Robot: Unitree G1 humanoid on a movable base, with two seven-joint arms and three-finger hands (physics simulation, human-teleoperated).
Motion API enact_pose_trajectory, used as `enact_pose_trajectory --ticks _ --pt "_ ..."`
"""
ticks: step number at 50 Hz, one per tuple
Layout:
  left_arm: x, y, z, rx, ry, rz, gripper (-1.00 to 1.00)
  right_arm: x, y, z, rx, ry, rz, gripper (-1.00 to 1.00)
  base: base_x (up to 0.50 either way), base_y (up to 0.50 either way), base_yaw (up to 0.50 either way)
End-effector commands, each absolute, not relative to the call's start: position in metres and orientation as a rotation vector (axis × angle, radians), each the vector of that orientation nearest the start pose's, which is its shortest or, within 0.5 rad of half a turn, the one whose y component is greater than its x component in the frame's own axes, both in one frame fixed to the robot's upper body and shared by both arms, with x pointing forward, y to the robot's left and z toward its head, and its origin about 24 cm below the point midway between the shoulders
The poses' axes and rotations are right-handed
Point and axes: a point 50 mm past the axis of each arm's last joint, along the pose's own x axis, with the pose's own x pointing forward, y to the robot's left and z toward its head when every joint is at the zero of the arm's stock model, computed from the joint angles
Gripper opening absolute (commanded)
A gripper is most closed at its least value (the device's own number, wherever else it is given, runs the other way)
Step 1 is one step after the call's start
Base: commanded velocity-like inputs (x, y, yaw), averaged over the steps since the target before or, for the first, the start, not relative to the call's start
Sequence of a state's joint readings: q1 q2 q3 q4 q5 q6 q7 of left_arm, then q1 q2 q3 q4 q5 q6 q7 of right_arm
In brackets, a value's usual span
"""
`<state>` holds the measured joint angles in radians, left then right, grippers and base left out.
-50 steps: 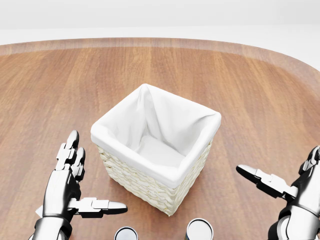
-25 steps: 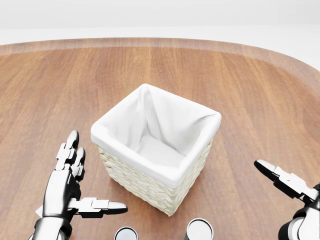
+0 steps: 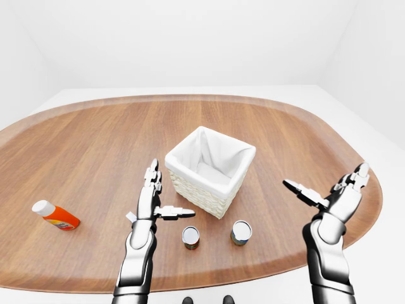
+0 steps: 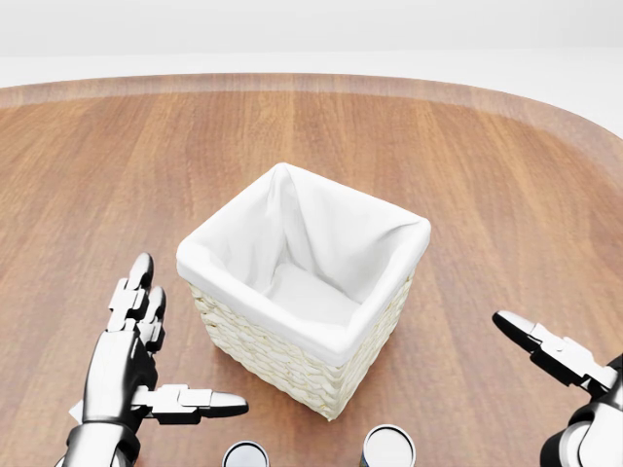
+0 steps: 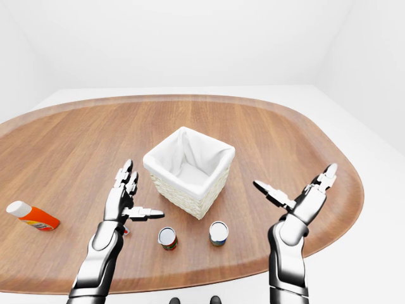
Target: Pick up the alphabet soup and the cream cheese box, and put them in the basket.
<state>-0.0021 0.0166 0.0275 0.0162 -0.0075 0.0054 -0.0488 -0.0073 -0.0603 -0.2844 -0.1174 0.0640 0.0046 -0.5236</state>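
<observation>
- I see the basket (image 3: 209, 171) standing upright on the wooden worktop (image 3: 88, 145), white cloth lining inside, nothing showing in it.
- Two cans stand just below the basket in the left-eye view. One has a dark red side (image 3: 190, 237) and sits just right of and below my left hand (image 3: 150, 204). The other has a bluish side (image 3: 240, 232) and sits further right, between my two hands. I cannot read the labels, so I cannot tell which is the alphabet soup.
- The cream cheese box is not something I can pick out. In the right-eye view a small white and red thing (image 5: 126, 230) peeks from behind my left wrist, too hidden to name.
- My left hand hovers just left of the basket, fingers (image 4: 133, 292) straight and pointing up the view, thumb stretched sideways toward the dark red can. It is spread and grips nothing.
- My right hand (image 3: 338, 195) floats well right of the basket near the worktop's right edge, fingers splayed wide, thumb reaching toward the basket, nothing in it.
- An orange bottle with a white cap (image 3: 55, 215) lies on its side well left of my left hand.
</observation>
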Motion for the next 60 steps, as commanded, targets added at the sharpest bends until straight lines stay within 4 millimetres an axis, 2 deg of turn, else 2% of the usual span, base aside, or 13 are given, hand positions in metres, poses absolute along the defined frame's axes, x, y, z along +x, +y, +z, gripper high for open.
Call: enact_pose_trajectory --ticks 1,26,47,51,56,60 --pt "0.252 0.156 0.040 0.010 0.007 -0.016 1.00 0.230 -0.250 0.074 0.020 -0.133 -0.798 1.00 0.00 0.00 0.00" --pt "0.253 0.156 0.041 0.010 0.003 -0.017 1.00 0.231 -0.251 0.073 0.018 -0.136 -0.799 1.00 0.19 0.00 0.00" --pt "0.251 0.157 0.042 0.009 -0.005 -0.011 1.00 0.231 -0.251 0.072 0.016 -0.136 -0.800 1.00 0.00 0.00 0.00" --pt "0.247 0.161 0.049 0.060 -0.049 0.032 1.00 0.231 -0.251 0.073 0.017 -0.135 -0.799 1.00 0.00 0.00 0.00" --pt "0.246 0.161 0.047 0.090 -0.038 0.046 1.00 0.232 -0.251 0.072 0.017 -0.134 -0.798 1.00 0.00 0.00 0.00" --pt "0.243 0.167 0.047 0.136 0.009 0.131 1.00 0.231 -0.251 0.072 0.020 -0.134 -0.799 1.00 0.00 0.00 0.00"
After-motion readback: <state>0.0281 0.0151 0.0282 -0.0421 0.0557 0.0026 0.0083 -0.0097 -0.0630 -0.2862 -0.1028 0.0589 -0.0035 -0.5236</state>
